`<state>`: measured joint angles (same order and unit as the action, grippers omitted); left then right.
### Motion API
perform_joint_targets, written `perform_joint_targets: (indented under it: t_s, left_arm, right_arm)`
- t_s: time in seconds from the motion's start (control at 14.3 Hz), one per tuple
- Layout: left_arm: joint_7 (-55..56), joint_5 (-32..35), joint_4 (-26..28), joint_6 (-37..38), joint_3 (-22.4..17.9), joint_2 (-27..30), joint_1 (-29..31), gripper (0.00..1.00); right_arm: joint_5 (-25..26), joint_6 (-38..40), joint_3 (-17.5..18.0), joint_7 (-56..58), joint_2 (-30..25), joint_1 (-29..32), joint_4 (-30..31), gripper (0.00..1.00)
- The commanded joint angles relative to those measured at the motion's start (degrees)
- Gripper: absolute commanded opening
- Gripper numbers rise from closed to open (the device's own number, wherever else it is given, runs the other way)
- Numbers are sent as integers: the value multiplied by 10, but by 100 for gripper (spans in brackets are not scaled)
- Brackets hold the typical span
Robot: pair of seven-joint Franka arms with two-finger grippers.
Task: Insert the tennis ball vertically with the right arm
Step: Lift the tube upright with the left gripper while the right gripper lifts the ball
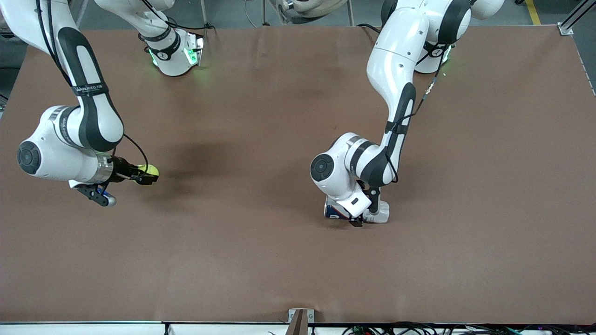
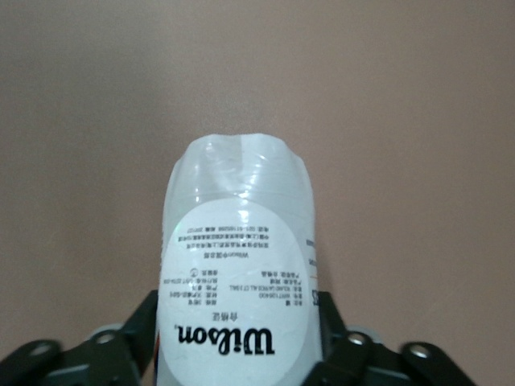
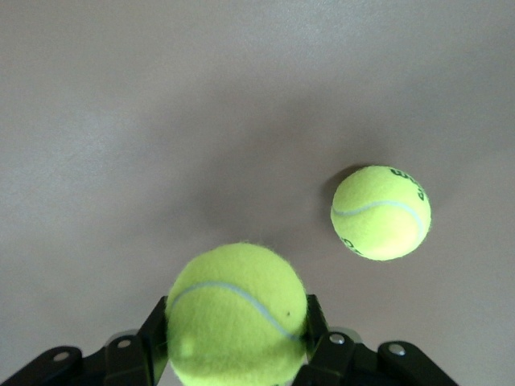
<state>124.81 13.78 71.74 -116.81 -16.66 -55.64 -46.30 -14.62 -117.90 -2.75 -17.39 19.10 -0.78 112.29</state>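
Toward the right arm's end of the table, the right gripper (image 1: 145,176) is hovering low over the brown table (image 1: 260,260), its claw clamping a tennis ball (image 1: 151,171) between the pads; the ball is looking fuzzy, round and yellow-green with a pale curved seam, soft enough to be giving a little under the squeeze. In the right wrist view a second ball (image 3: 381,212) is lying loose on the table just beside the held one, apart from it.

Toward the left arm's end, and nearer to the front camera, the left gripper (image 1: 359,217) is reaching down over a tennis ball can (image 1: 333,210) that is lying on its side; the can is showing as a smooth, clear plastic cylinder with a glossy white printed label, likely slippery and prone to rolling. Whether that claw is actually gripping the can, I cannot tell.

Judging by this, the ball is being held ready while the can is being secured; insertion is not yet beginning. The next move is calling for the can to be stood upright, mouth up, and steadied; then the right arm is needing to carry its ball across and lower it straight down.
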Motion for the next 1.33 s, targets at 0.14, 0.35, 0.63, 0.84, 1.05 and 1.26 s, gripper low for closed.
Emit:
perform_joint_targets:
  t_s: [0.14, 0.35, 0.63, 0.84, 1.05, 1.26]
  left_arm:
    - [7, -13, -8, -2, -2, -3, -4, 55]
    - [6, -37, -9, -2, -1, 6, -8, 55]
    - [4, -101, -9, -1, 26, 50, -12, 55]
    - [-1, -166, -9, -1, 44, 73, -20, 55]
    - [-4, -226, -7, -1, 72, 97, -20, 55]
    - [-29, -261, -6, -37, 106, 105, -14, 55]
  right_arm:
    - [-11, 9, -2, -6, 2, -4, -11, 1]
    - [-10, 9, -2, -5, 2, -3, -11, 1]
    - [-11, 23, -2, -14, 1, -3, -25, 1]
    - [-12, 65, -1, -63, -1, -6, -45, 1]
    - [-76, 94, -1, -80, -15, -14, -47, 1]
    - [-132, 138, -2, -91, -38, -14, -57, 1]
